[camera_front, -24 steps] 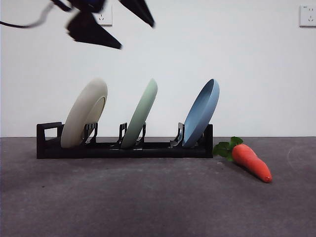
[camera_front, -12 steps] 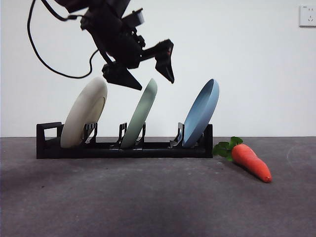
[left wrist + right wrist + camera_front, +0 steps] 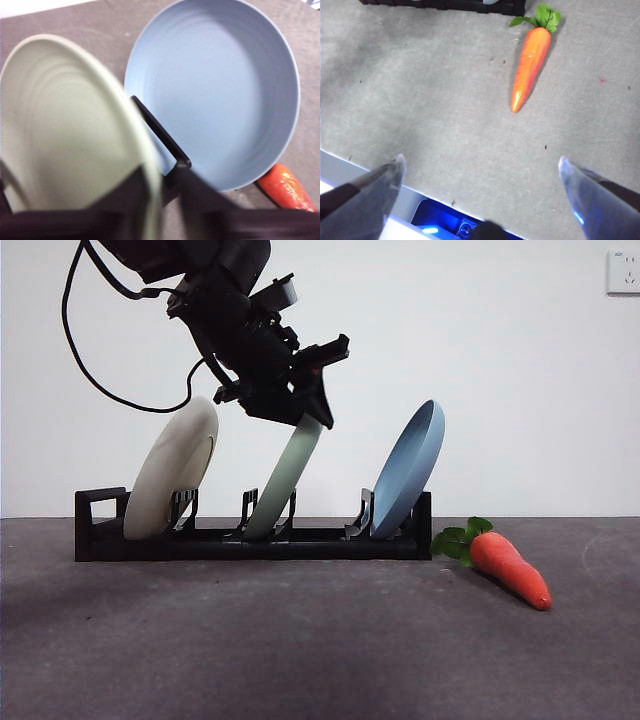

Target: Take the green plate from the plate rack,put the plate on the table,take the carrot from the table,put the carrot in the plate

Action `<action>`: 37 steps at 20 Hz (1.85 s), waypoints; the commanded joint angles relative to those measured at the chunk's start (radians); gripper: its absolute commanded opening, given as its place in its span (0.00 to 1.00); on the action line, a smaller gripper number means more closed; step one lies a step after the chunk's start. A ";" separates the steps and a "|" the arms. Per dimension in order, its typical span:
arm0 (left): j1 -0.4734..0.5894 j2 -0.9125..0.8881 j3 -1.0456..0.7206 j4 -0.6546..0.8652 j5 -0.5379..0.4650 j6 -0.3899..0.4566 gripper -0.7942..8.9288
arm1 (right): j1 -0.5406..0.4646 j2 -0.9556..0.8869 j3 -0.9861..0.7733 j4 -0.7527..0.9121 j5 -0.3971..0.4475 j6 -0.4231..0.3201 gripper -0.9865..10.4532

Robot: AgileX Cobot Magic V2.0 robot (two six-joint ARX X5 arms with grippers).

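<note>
The green plate stands tilted in the middle slot of the black plate rack on the table. My left gripper has come down from above and is shut on the plate's top rim. In the left wrist view the jaws sit on either side of the green plate's rim, with my left gripper close around it. The carrot lies on the table right of the rack; it also shows in the right wrist view. My right gripper is open, above the table and short of the carrot.
A cream-white plate stands in the rack's left slot and a blue plate in its right slot, close beside the green one. A white wall rises behind the table. The rack's squared handle is at its left end.
My left gripper has come down from the top of the front view onto the green plate's rim and its jaws have closed in. The plates and carrot have not moved.
</note>
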 commanded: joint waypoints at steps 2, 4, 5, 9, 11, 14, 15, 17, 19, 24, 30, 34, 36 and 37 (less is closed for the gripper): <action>0.007 0.000 0.000 0.005 0.023 -0.061 0.07 | -0.001 -0.001 0.002 0.009 -0.001 0.003 0.63; 0.008 -0.013 0.001 0.005 0.025 -0.075 0.07 | -0.001 -0.001 0.002 0.009 -0.001 0.003 0.63; 0.008 -0.025 0.001 0.005 0.026 -0.075 0.07 | -0.001 -0.001 0.002 0.009 -0.001 0.003 0.63; 0.008 -0.092 0.015 0.009 0.076 -0.075 0.07 | -0.001 -0.001 0.002 0.021 -0.001 0.003 0.63; 0.006 -0.142 0.016 0.003 0.076 -0.075 0.07 | -0.001 -0.001 0.002 0.026 -0.001 0.003 0.63; -0.005 -0.237 0.016 -0.093 0.078 -0.068 0.07 | -0.001 -0.001 0.002 0.028 -0.001 0.003 0.63; -0.013 -0.272 0.016 -0.146 0.089 -0.042 0.07 | -0.001 -0.001 0.002 0.029 -0.001 0.003 0.63; -0.043 -0.347 0.016 -0.276 0.093 0.053 0.07 | -0.001 -0.001 0.002 0.031 -0.001 0.003 0.63; -0.101 -0.416 0.016 -0.417 0.034 0.136 0.08 | -0.001 -0.001 0.002 0.037 -0.001 0.003 0.63; -0.317 -0.459 0.010 -0.747 -0.308 0.289 0.08 | -0.001 -0.001 0.002 0.043 -0.001 0.003 0.63; -0.480 -0.459 -0.203 -0.659 -0.462 0.270 0.08 | -0.001 -0.001 0.002 0.043 -0.002 0.003 0.63; -0.517 -0.454 -0.463 -0.418 -0.496 0.298 0.08 | -0.001 -0.001 0.002 0.043 -0.002 0.006 0.63; -0.543 -0.440 -0.561 -0.304 -0.545 0.383 0.08 | -0.001 0.000 0.002 0.043 -0.002 0.006 0.63; -0.554 -0.432 -0.595 -0.256 -0.545 0.410 0.08 | -0.001 0.000 0.002 0.043 -0.002 0.006 0.63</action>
